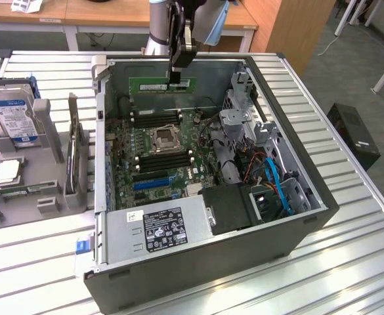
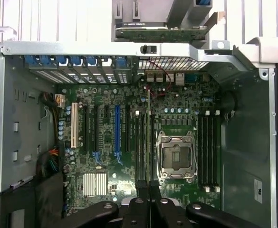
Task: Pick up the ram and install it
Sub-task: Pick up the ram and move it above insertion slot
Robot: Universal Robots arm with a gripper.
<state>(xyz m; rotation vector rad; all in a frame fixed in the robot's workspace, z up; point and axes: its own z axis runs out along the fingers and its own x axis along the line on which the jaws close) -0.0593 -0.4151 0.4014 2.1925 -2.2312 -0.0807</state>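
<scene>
Item: long, thin green circuit-board memory stick (image 1: 149,86), lifted, gripped mid-length by the claw (image 1: 178,80).
Held level on its long edge, pale label on the visible face, above the motherboard (image 1: 198,128) near the open case's (image 1: 198,262) far wall.

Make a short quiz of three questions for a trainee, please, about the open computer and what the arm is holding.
1. True or false: the ram is already seated in a memory slot.
2. Choose one: the gripper is shut on A) a screwdriver, B) the ram, C) a fan.
3. Fill in the gap: in the exterior view, the hard drive stands outside the computer case, on the view's ____ side.

Key
1. False: the ram is held in the air, above the far part of the case.
2. B
3. left
</scene>
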